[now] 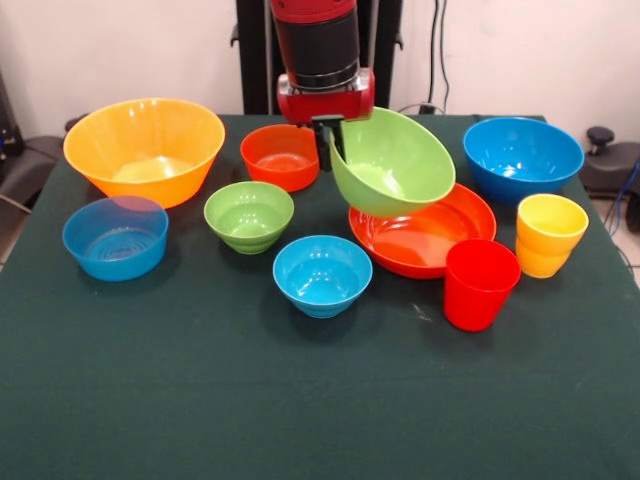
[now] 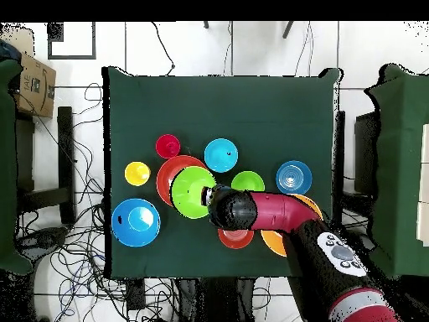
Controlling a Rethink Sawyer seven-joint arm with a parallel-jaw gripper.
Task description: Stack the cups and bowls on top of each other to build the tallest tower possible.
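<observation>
Large glossy green plastic bowl [image 1: 392, 160], tilted steeply, hangs over the wide red-orange plastic bowl [image 1: 425, 240]. The tool [image 1: 328, 140] pinches only its rim; it may slip or land crooked.

The red and black arm [image 1: 318, 50] comes straight down, wrist vertical, ending in a red block above the gripper [image 1: 327, 140]. Its dark fingers [image 1: 324, 148] point downward and appear clamped on the rim of a tilted green bowl [image 1: 395, 160], held raised. From overhead the arm [image 2: 276, 211] reaches across, elbow bent
</observation>
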